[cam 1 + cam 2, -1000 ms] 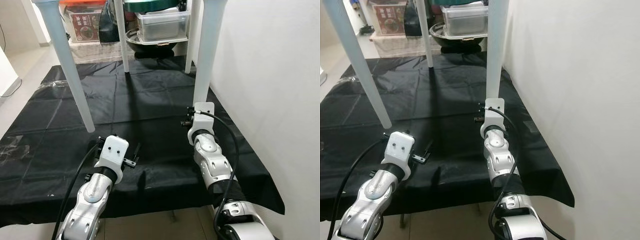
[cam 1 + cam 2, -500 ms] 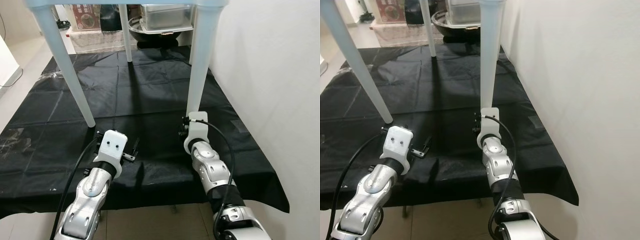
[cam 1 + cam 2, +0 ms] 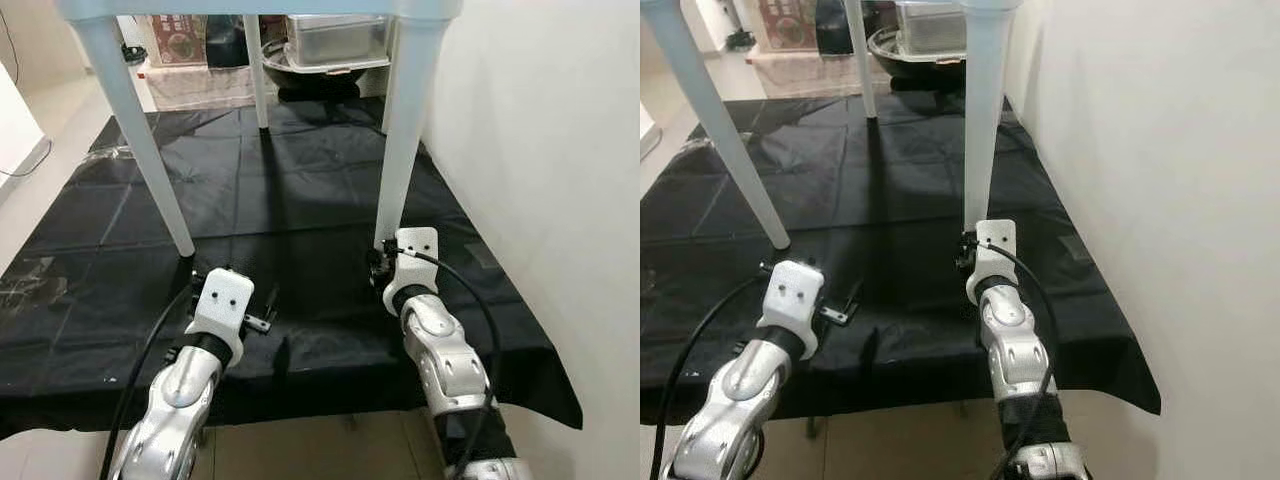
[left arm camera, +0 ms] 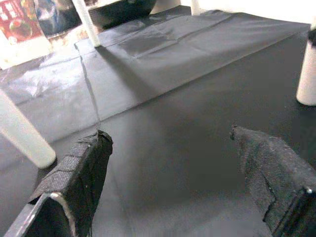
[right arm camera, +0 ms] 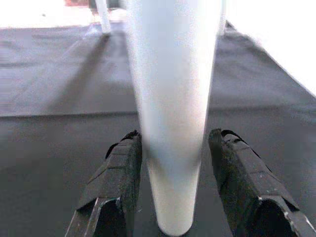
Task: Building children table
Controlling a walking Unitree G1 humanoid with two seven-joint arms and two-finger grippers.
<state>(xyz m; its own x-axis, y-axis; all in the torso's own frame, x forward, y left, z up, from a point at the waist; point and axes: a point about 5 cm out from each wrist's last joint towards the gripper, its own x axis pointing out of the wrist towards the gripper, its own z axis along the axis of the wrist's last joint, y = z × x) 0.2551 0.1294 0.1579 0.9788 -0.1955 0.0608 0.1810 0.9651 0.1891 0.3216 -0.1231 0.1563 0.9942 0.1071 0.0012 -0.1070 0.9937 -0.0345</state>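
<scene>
Right wrist view has the right hand [image 5: 174, 197] with both fingers flanking the smooth, tapering white table leg [image 5: 173, 98], not visibly pressing it. That leg stands on a creased black sheet [image 3: 280, 200] beside a white wall [image 3: 540, 150]. Left of the leg, the left hand [image 4: 168, 163] hovers spread, holding nothing. No writing is legible.
</scene>
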